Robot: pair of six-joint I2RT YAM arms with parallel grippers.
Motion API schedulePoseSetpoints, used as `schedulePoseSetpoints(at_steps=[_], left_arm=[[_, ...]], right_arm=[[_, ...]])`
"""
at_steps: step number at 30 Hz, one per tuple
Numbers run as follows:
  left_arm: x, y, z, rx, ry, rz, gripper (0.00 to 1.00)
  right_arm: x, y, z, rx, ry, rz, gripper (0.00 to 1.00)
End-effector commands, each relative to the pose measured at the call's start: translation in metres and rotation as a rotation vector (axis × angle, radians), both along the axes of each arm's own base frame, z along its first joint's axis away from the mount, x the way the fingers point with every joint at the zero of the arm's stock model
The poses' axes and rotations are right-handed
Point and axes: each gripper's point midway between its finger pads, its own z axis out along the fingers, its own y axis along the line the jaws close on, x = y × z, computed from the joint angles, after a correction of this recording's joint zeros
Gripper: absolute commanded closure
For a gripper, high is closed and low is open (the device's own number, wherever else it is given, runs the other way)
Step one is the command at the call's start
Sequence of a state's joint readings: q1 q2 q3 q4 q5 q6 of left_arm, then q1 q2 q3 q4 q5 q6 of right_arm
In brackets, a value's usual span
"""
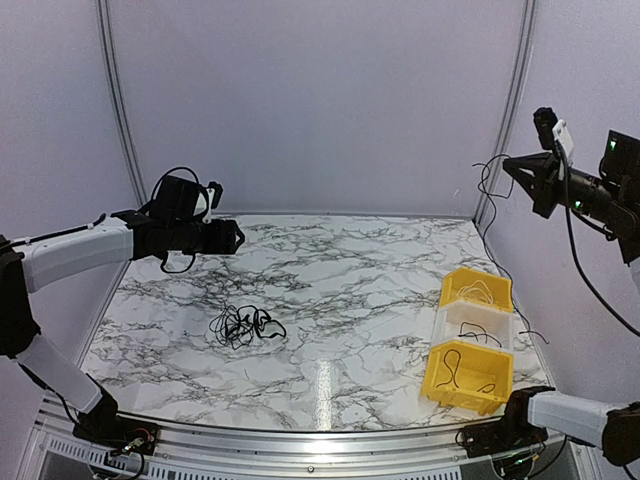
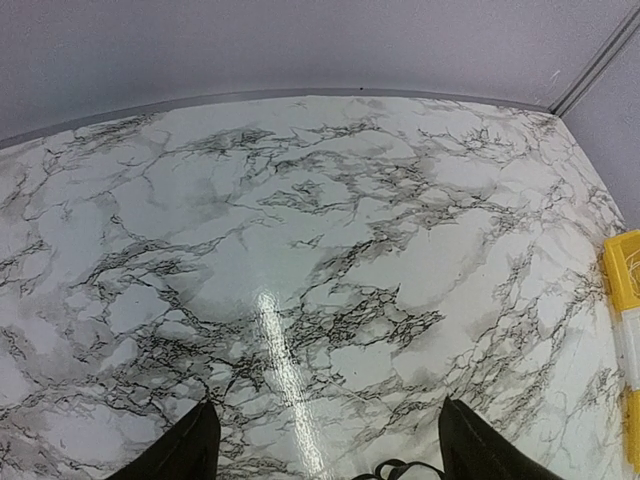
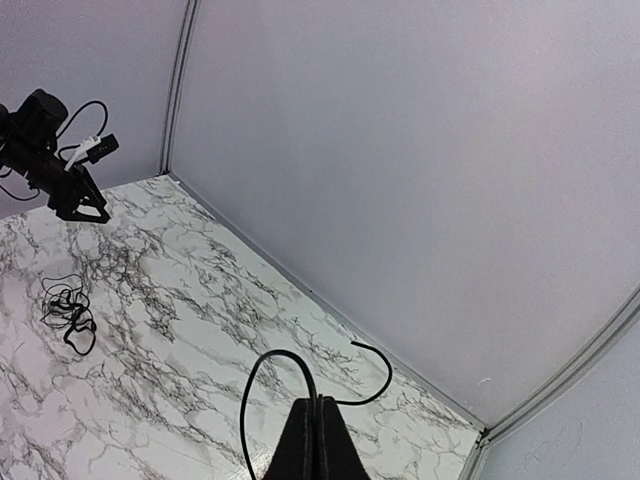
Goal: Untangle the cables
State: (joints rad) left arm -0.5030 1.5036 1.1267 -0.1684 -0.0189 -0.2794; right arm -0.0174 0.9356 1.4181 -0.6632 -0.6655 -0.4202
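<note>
The marble-patterned table (image 1: 350, 300) fills the middle of the top view, with pale walls (image 1: 320, 100) behind and to each side of it.

The left arm (image 1: 80, 250) reaches over the table's far left corner, raised above the surface. The right arm (image 1: 600, 195) is lifted high beyond the table's right edge.

Three bins stand in a row along the right edge, toward the near right corner: a yellow bin (image 1: 447, 292) farthest back, a white bin (image 1: 445, 318) touching it in the middle, and a second yellow bin (image 1: 460, 395) nearest. Each holds thin wire, pale in the farthest bin and dark in the other two.

The left gripper (image 1: 238, 237) hangs in the air with its fingers (image 2: 185, 450) spread wide apart and nothing between them. The right gripper (image 1: 510, 165) has its fingers (image 3: 320, 430) pressed together, pinching a black cable (image 3: 247, 400), which arcs out in a loop on either side of the tips and hangs free above the table's far right corner.

The bundle of cables (image 1: 245, 325) lies on the table left of the middle, nearer the near edge than the far one, a small dark tangle of loops. It is below and in front of the left gripper, apart from it, and well apart from the bins.
</note>
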Motion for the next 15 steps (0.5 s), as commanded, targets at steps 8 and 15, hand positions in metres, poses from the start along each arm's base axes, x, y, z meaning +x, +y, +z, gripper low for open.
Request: schedulePoseSetpoints(at_steps=[8, 15], left_arm=[[-0.005, 0.004, 0.008, 0.005, -0.002, -0.007, 0.23], [-0.006, 0.002, 0.008, -0.001, 0.004, -0.013, 0.24]], right_arm=[[-0.009, -0.024, -0.062, -0.121, 0.072, -0.13, 1.0], [-0.009, -0.026, -0.087, -0.143, 0.121, -0.134, 1.0]])
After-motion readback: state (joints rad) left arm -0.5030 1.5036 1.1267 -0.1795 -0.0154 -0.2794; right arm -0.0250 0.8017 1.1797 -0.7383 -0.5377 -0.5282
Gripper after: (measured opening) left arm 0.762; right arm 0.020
